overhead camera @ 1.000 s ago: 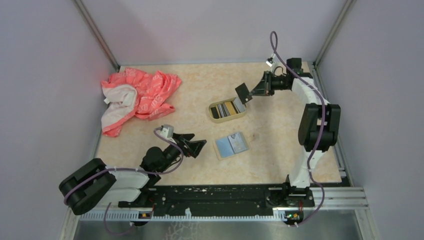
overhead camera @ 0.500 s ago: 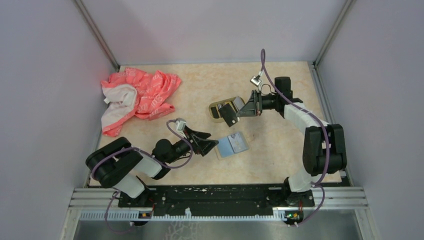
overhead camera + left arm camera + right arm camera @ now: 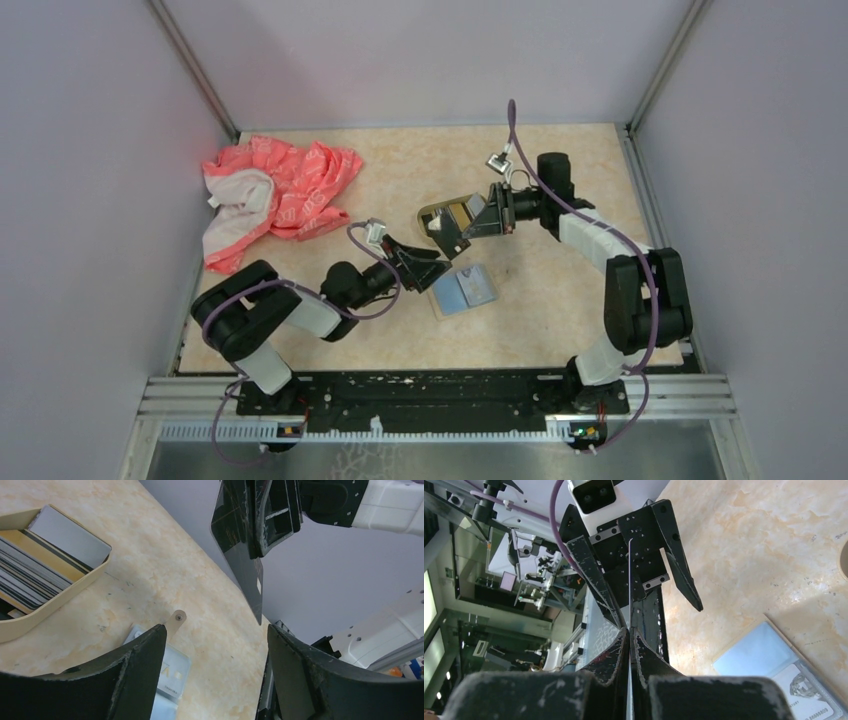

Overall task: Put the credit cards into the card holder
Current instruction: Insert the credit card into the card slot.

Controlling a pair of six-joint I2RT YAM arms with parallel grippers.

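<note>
From above, I see my right gripper (image 3: 468, 224) pinching a raised dark card (image 3: 447, 235) by the card holder (image 3: 430, 214), mid-table (image 3: 560, 300). The credit cards (image 3: 465, 290) lie toward the near edge. Left wrist: my left gripper (image 3: 216, 628) gapes empty (card tip just beyond). Right wrist: the card sits clamped edge-on.

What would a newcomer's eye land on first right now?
The right fingers pinch a dark card in mid-air beside the card holder at the centre of the table. The open left fingers face it from the near side. Pale blue cards lie flat just nearside of the holder, and a crumpled pink cloth sits far left.
</note>
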